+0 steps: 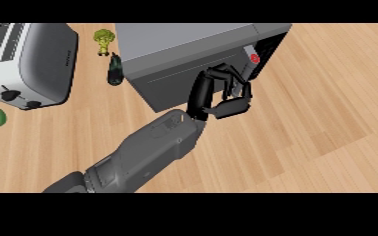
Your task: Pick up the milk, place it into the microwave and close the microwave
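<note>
Presently, only one arm is in view. It comes in from the near left, so you should take it for the left hand (201,94); the right hand does not show. The fingers (224,73) are curled in an arch over the thumb. Only counter (317,130) and the microwave's grey face show through the gap, so I judge that the hand holds nothing.

The microwave (184,40) sits at the far centre, turned so that its dark control panel lies at its right end. At the near edge of that panel stands a narrow white item with a red mark, which I take for the door's handle. Its long side runs far to near.

The handle lies just far-right of the fingertips. You cannot tell from this view whether they touch it, or whether the milk is fully inside the cavity.

In my judgement the placing is done. The door is already shut, so you need not swing it.
</note>
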